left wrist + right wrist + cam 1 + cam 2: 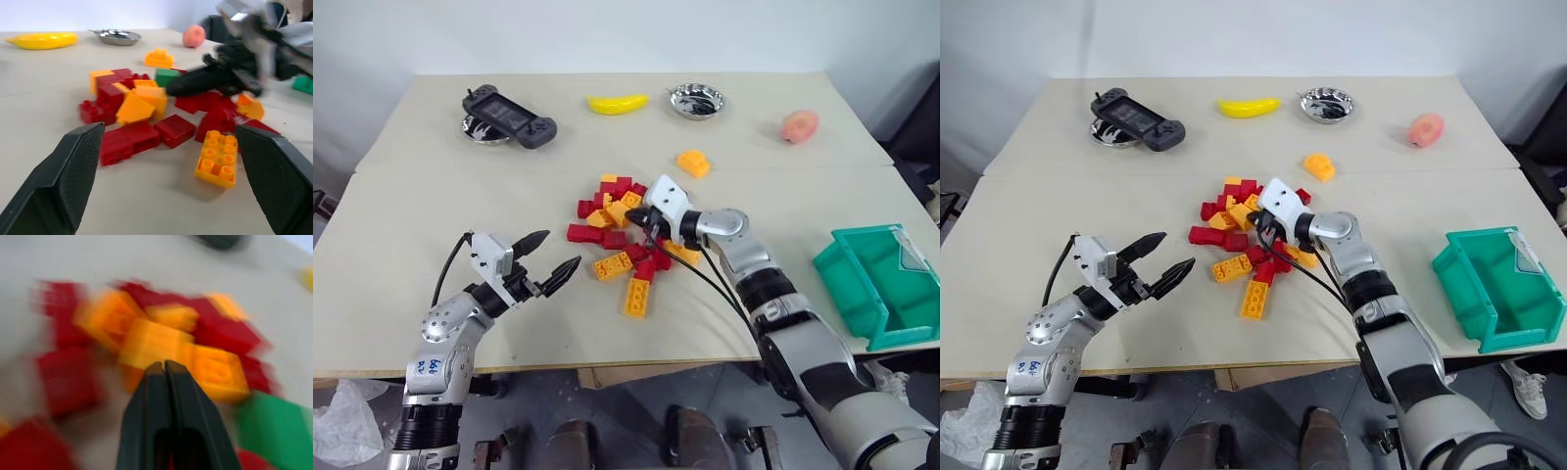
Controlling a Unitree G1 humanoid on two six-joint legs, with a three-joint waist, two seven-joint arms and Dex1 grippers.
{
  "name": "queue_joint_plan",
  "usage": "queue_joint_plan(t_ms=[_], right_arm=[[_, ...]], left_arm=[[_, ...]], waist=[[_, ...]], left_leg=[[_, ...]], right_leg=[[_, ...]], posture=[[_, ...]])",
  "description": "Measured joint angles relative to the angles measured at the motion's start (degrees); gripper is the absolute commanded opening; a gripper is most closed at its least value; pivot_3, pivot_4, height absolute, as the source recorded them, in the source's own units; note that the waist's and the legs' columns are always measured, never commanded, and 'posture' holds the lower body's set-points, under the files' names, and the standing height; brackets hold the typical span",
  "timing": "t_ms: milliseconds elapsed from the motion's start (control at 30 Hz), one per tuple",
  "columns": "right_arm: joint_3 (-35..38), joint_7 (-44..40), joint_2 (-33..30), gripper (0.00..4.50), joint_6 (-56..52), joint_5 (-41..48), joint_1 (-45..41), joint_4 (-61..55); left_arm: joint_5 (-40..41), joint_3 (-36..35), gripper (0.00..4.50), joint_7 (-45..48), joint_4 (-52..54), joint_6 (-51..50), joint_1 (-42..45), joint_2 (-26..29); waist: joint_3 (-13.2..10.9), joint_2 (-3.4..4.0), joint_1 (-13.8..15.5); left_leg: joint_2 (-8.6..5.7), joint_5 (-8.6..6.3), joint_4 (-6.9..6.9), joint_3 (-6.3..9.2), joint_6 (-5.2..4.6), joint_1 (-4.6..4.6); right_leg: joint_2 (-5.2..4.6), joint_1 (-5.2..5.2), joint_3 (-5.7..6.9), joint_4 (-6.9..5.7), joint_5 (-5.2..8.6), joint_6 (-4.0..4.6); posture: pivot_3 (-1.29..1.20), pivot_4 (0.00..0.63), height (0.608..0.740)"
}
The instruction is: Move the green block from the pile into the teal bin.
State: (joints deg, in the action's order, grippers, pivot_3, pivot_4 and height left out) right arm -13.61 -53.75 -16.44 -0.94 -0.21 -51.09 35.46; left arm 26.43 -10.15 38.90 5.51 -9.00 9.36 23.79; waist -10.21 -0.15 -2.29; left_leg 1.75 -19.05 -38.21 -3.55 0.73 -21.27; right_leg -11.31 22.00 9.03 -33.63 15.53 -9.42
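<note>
Beige counter [431,245]: my right claw [176,89], pressed together and empty, noses into the pile [622,240] just beside the green block [167,77]. Left claw [558,257] apart. Bin [886,284] awaits; nothing moved yet.

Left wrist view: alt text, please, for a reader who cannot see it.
The shut right end effector reaches into a pile of red, orange and yellow studded plastic bricks beside the small green studded plastic brick. The left end effector stands open before them.
</note>
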Motion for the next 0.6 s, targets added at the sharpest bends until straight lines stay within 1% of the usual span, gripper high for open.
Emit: queue_joint_plan(t_ms=[67, 100, 167, 233, 267, 333, 400, 467, 600], right_arm=[[-1.17, -3.97, -3.28, 0.07, -5.02, 0.70, 3.57, -9.18], [-1.08, -4.68, -4.08, 0.07, -7.80, 1.32, 5.75, -13.63], [-0.86, -4.72, -4.80, 0.07, -10.90, 2.38, 8.18, -18.26], [0.98, -4.64, -5.60, 0.07, -12.42, 4.32, 9.35, -21.24], [2.22, -4.61, -6.23, 0.24, -13.13, 5.40, 9.42, -22.43], [5.55, -4.80, -8.17, 0.68, -15.68, 8.57, 9.73, -25.52], [8.99, -5.72, -12.68, 1.34, -18.17, 11.07, 11.70, -27.92], [12.12, -5.66, -17.82, 2.03, -18.31, 10.98, 14.56, -26.77], [14.09, -4.43, -21.75, 3.43, -16.39, 10.16, 16.46, -21.01]], left_arm=[[-0.06, -0.32, 4.50, 0.00, 0.00, 0.24, -0.58, 0.05], [-0.09, -0.51, 4.50, 0.00, -0.02, 0.34, -1.10, 0.05], [-0.12, -0.55, 4.50, 0.03, -0.04, 0.41, -1.33, 0.03], [-0.10, -0.58, 4.50, 0.12, 0.01, 0.76, -1.35, 0.03], [-0.08, -0.65, 4.50, 0.19, 0.02, 0.98, -1.43, 0.03], [-0.06, -0.69, 4.50, 0.75, 0.07, 1.57, -1.66, 0.08], [0.06, -0.91, 4.50, 1.54, 0.16, 1.93, -2.22, 0.66], [0.09, -2.24, 4.50, 2.22, 0.13, 2.21, -3.19, 1.87], [0.10, -1.48, 4.50, 5.70, 0.85, 2.57, -4.14, 3.83]], waist=[[0.01, -0.02, 0.68], [0.01, -0.02, 0.79], [0.01, -0.03, 0.75], [0.01, -0.02, 0.75], [0.01, -0.02, 0.75], [0.01, -0.02, 0.84], [0.01, -0.03, 1.36], [0.00, -0.03, 1.78], [0.00, -0.03, 1.69]], left_leg=[[0.00, -0.01, -0.02, 0.00, 0.01, 0.02], [0.00, -0.01, -0.06, 0.00, 0.02, 0.02], [0.00, -0.01, -0.10, -0.01, 0.02, 0.01], [0.00, -0.01, -0.11, -0.02, 0.02, 0.01], [0.00, -0.01, -0.10, -0.03, 0.02, 0.01], [0.00, -0.01, -0.07, -0.03, 0.02, 0.00], [-0.01, -0.04, -0.04, -0.02, 0.02, -0.01], [-0.01, -0.07, -0.03, -0.09, 0.00, -0.02], [0.00, -0.07, -0.03, -0.20, 0.01, 0.00]], right_leg=[[0.00, -0.04, 0.01, 0.00, 0.00, 0.00], [0.00, -0.04, 0.01, -0.01, 0.00, 0.00], [0.01, -0.02, -0.01, -0.05, 0.00, 0.00], [0.00, 0.00, -0.02, -0.08, 0.00, 0.00], [0.00, 0.00, -0.02, -0.07, 0.00, 0.01], [0.00, 0.00, -0.01, -0.04, 0.00, 0.01], [0.00, -0.01, 0.02, 0.02, 0.00, 0.01], [0.00, 0.00, 0.00, 0.08, 0.00, 0.00], [0.01, 0.06, -0.07, 0.04, 0.00, 0.00]], posture=[[0.00, 0.150, 0.740], [0.00, 0.150, 0.740], [0.00, 0.150, 0.740], [0.00, 0.150, 0.740], [0.00, 0.150, 0.740], [0.00, 0.150, 0.740], [0.00, 0.150, 0.740], [0.00, 0.150, 0.740], [0.00, 0.150, 0.740]])
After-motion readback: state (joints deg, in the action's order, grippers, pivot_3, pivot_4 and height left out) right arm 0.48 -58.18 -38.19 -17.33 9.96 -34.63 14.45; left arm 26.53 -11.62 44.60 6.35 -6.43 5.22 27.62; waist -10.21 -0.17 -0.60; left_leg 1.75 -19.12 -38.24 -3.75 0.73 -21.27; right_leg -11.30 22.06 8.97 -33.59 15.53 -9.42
